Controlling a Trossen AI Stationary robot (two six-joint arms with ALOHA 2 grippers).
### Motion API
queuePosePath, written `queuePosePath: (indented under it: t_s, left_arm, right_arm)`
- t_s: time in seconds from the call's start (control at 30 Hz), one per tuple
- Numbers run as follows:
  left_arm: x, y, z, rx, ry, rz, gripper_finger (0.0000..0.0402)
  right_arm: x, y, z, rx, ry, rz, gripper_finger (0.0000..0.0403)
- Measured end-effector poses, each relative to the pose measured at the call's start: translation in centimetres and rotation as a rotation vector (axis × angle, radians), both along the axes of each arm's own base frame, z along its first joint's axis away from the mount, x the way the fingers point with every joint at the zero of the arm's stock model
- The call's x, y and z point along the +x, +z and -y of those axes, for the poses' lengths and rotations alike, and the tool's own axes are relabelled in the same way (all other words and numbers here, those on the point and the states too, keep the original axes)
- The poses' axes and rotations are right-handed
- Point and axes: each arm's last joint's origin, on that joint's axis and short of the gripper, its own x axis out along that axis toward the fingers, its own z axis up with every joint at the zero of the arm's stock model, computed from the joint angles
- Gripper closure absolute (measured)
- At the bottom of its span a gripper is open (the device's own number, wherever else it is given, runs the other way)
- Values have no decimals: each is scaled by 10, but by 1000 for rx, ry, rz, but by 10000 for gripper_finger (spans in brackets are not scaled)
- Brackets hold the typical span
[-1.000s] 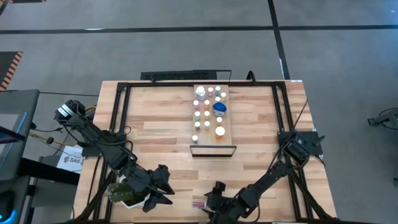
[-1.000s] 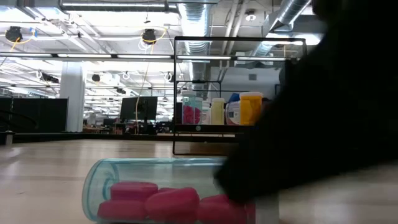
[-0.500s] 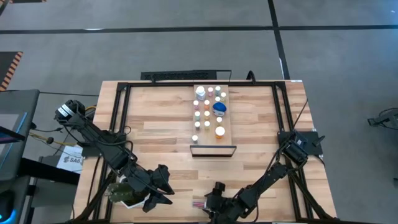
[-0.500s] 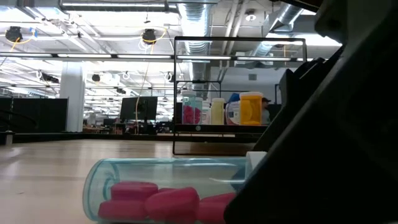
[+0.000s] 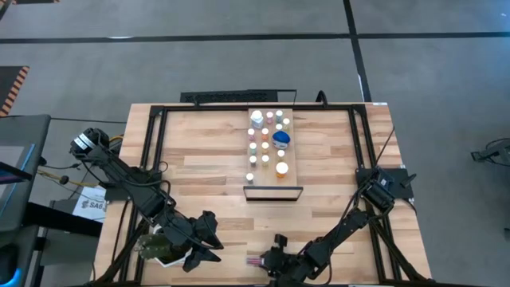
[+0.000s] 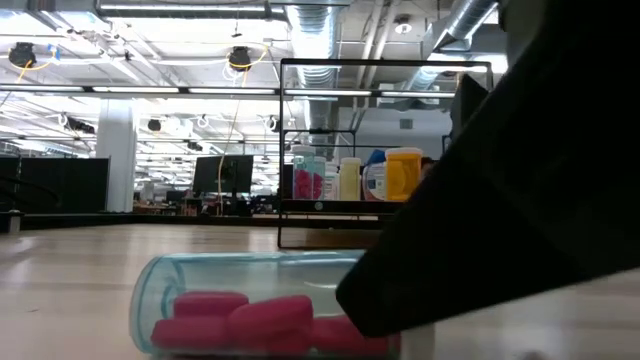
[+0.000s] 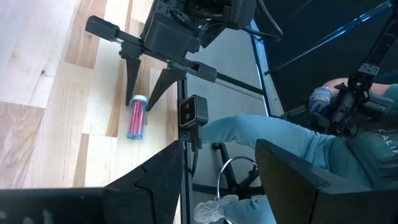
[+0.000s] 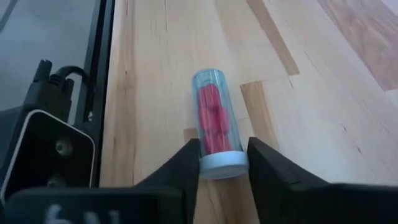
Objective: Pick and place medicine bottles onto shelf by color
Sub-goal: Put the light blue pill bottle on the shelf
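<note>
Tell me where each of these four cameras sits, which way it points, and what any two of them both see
High view: overhead, facing straight down; both arms, the shelf.
Low view: at tabletop height, facing level toward the room; a lying vial of pink pills, a dark arm part covering the picture's right.
Left wrist view: on the left arm, past its own fingers toward the right gripper.
Right wrist view: on the right arm; its fingers flank the vial's white cap.
Shared: the vial appears in all four.

Bare worktop [image 5: 199, 151] lies open left and right of the shelf [image 5: 269, 179]. On the shelf, packed medicine bottles [image 5: 266, 135] and its dark end frame [image 5: 272, 194] block passage.
</note>
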Motion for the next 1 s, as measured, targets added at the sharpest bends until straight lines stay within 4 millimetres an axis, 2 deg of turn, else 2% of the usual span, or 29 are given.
queuePosePath:
  t_s: [0.17,0.27,0.33,0.5,0.73,0.87,1.0]
  left_arm:
    - [0,0,0,0,0,0,214]
    - [0,0,0,0,1,0,214]
    - [0,0,0,0,0,0,214]
    - [0,0,0,0,1,-1,214]
    - [3,1,-4,39,69,42,214]
    - [9,6,-6,121,26,163,214]
    - [14,17,-5,236,-26,366,214]
  right_arm:
    - [0,3,-1,16,14,-5,307]
    - [-1,9,-1,44,42,-20,311]
    - [-2,18,-1,72,67,-30,301]
    - [-10,63,8,127,114,-59,275]
    - [-34,139,45,137,84,-102,282]
    - [-50,180,71,140,82,-84,282]
    - [-62,213,98,188,55,-55,281]
